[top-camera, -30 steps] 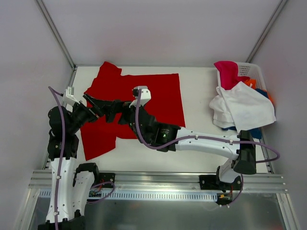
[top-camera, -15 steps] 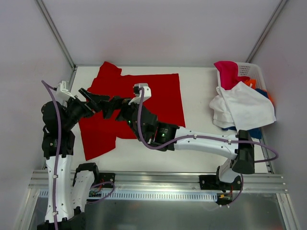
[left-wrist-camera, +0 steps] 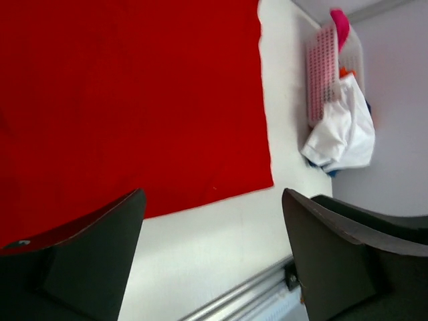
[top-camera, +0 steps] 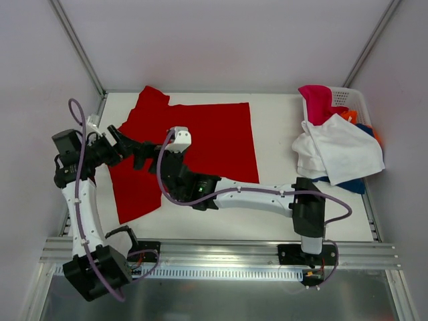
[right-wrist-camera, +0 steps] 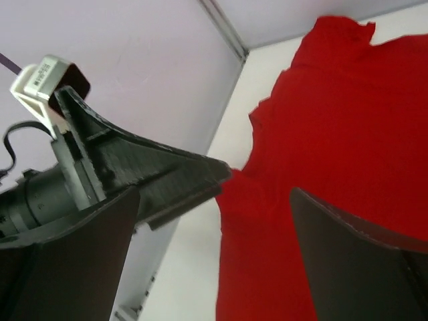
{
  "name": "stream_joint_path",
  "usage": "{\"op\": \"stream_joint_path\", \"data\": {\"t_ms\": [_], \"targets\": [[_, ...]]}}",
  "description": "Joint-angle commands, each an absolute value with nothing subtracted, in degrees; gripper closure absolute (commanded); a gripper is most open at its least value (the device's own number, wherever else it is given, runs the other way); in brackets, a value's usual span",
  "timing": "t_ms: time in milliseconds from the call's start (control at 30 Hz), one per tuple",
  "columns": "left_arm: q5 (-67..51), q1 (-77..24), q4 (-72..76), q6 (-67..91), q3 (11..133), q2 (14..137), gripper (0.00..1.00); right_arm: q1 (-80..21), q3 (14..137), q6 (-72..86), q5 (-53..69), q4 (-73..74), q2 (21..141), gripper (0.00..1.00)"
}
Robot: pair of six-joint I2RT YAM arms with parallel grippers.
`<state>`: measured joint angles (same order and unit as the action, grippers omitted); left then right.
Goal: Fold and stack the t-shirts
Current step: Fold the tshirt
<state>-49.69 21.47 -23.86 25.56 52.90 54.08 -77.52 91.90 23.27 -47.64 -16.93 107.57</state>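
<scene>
T-shirt (top-camera: pixel 214 134) under left hand (left-wrist-camera: pixel 210 200), right hand (right-wrist-camera: pixel 214 194); jaws apart.

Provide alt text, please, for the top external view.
A red t-shirt lies spread on a white table; the left gripper and right gripper, both open, hover close together over its left side. A white basket at the far right holds white, pink, orange and blue shirts.
</scene>
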Motion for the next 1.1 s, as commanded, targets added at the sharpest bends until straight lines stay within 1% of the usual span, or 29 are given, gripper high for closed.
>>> {"op": "stream_joint_path", "data": {"t_ms": [0,33,67,100,133,167,200,233,267,300,333,367,400,467,500,533,600,633,667,733,833,933,1067], "targets": [[-58.63,33.08,-31.34,6.57,58.78,52.38,0.14,-80.69,89.59,20.39,-45.69,-3.35,106.55,0.01],[-58.45,35.66,-34.77,0.33,59.93,52.99,0.13,-80.51,86.60,21.00,-46.75,-2.90,104.44,0.00],[-57.58,38.55,-38.20,-11.22,61.51,53.87,0.12,-80.25,83.09,22.14,-47.63,-2.90,101.98,0.00],[-58.53,46.24,-45.54,-15.95,62.05,57.01,0.10,-79.90,76.01,23.63,-48.85,-2.64,99.34,0.01],[-60.28,50.06,-50.05,-25.48,63.96,59.39,0.09,-79.02,72.63,24.95,-49.22,-2.55,94.01,0.00],[-59.42,52.71,-55.58,-29.93,65.81,62.72,0.10,-78.67,69.38,26.53,-49.57,-2.55,91.26,0.01],[-57.33,54.21,-65.64,-33.97,68.01,70.85,0.14,-78.40,64.13,26.54,-49.83,-2.29,88.71,0.00],[-57.30,57.45,-72.62,-47.15,72.46,75.63,0.19,-77.96,62.25,26.63,-50.09,-1.42,86.33,0.01],[-60.52,59.74,-80.95,-56.25,74.51,86.55,0.22,-77.70,60.75,26.72,-50.36,1.64,82.22,0.01],[-58.73,61.59,-87.13,-57.47,75.05,91.01,0.23,-77.43,59.43,26.63,-50.36,2.97,80.52,0.00],[-56.97,63.96,-87.01,-59.05,74.80,94.53,0.27,-76.91,57.76,27.07,-50.36,4.90,77.64,0.01],[-56.17,65.03,-87.10,-60.45,74.79,101.18,0.28,-76.56,56.96,28.03,-50.36,7.71,76.30,0.01],[-54.42,65.91,-87.01,-62.47,75.84,104.29,0.33,-76.12,55.04,28.04,-50.45,8.26,75.16,0.00],[-54.14,68.80,-87.19,-63.89,76.29,109.66,0.32,-75.85,53.37,27.69,-50.89,8.79,72.09,0.00],[-53.36,69.60,-87.10,-64.42,75.85,109.95,0.31,-75.76,52.65,27.60,-50.98,8.96,71.29,0.01],[-53.00,70.04,-87.10,-66.51,73.15,109.43,0.26,-75.41,51.86,27.60,-50.89,9.23,70.76,0.00],[-51.86,70.14,-87.10,-70.47,68.23,104.35,0.22,-74.89,51.42,27.68,-50.89,10.28,69.79,0.00],[-51.68,70.05,-87.10,-73.88,63.42,102.33,0.13,-74.62,51.42,27.60,-50.89,10.46,69.79,0.00],[-51.16,69.96,-87.10,-75.05,61.63,98.30,0.09,-74.53,51.33,27.60,-50.89,10.55,69.87,0.01],[-50.36,70.05,-87.01,-75.59,59.33,94.59,0.03,-74.27,51.50,27.86,-50.71,10.55,70.40,0.00],[-50.01,70.22,-86.92,-76.29,58.01,91.77,0.01,-74.18,52.73,28.03,-49.84,10.72,72.06,0.01],[-48.96,70.22,-86.84,-76.11,56.43,85.81,0.01,-74.18,54.14,29.08,-48.78,12.12,73.56,0.00],[-46.59,69.00,-86.84,-79.62,53.00,80.95,0.01,-74.18,54.23,30.06,-48.60,12.39,73.92,0.01]]}}
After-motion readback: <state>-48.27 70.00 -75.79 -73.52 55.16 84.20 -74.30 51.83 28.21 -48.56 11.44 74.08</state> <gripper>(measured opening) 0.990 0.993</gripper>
